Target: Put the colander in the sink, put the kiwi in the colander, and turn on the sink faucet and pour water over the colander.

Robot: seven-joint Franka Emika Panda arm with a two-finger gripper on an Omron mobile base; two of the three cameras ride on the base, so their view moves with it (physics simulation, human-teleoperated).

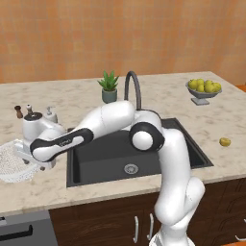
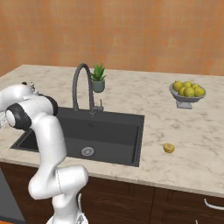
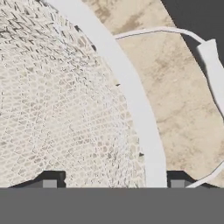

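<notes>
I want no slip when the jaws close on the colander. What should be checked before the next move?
1. Gripper astride the colander rim, one tip each side: ok.
2. Jaws closed on the rim: not ok, they stand apart.
3. Colander on the counter left of the sink: ok.
4. Sink basin free for it: ok.
5. Kiwi on the counter right of the sink: ok.
6. Sink faucet running: not ok.

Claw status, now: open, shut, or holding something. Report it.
Claw: open, its two fingertips straddling the rim of the colander on the counter; jaws not shut on it, so nothing is held.
</notes>
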